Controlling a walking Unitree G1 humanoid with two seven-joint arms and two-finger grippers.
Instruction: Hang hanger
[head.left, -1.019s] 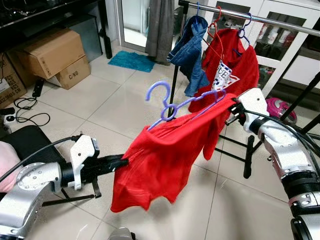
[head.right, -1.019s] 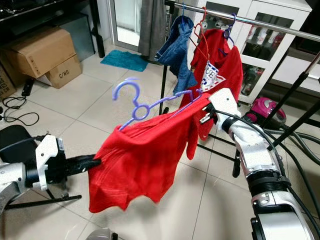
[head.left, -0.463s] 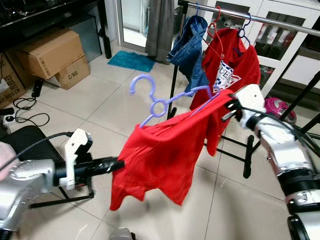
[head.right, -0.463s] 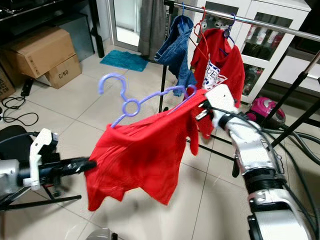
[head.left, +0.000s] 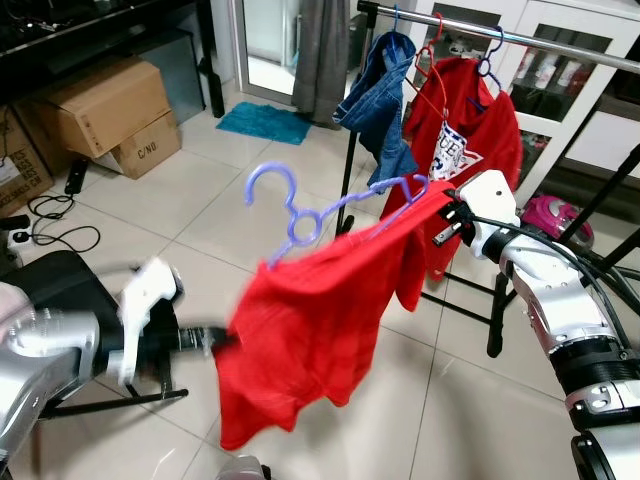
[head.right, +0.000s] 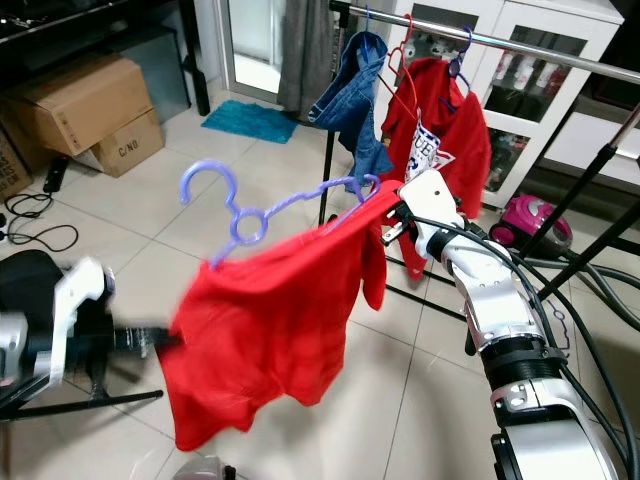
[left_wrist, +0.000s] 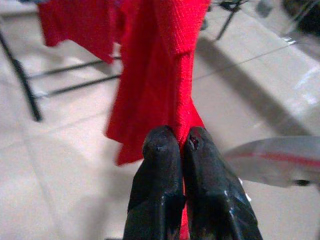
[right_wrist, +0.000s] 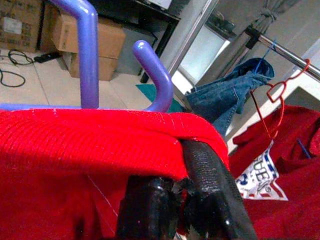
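Note:
A purple hanger (head.left: 300, 215) carries a red shirt (head.left: 310, 320) in mid-air, well short of the clothes rail (head.left: 520, 35). My right gripper (head.left: 442, 207) is shut on the shirt's top edge beside the hanger's end; in the right wrist view its fingers (right_wrist: 200, 180) pinch red cloth under the purple hanger (right_wrist: 87, 55). My left gripper (head.left: 222, 340), blurred, is shut on the shirt's lower side edge. The left wrist view has its fingers (left_wrist: 160, 160) closed on a fold of the red shirt (left_wrist: 165, 60).
A denim garment (head.left: 380, 100) and a printed red shirt (head.left: 470, 140) hang on the rail. The rack's black legs (head.left: 495, 320) stand by my right arm. Cardboard boxes (head.left: 100, 105), cables (head.left: 50, 230) and a black seat (head.left: 60, 285) lie left. A white cabinet (head.left: 585, 75) stands behind.
Both grippers and the hanger have shifted left, the hook swinging left. The left arm has drawn back, blurred, and the shirt's hem hangs lower.

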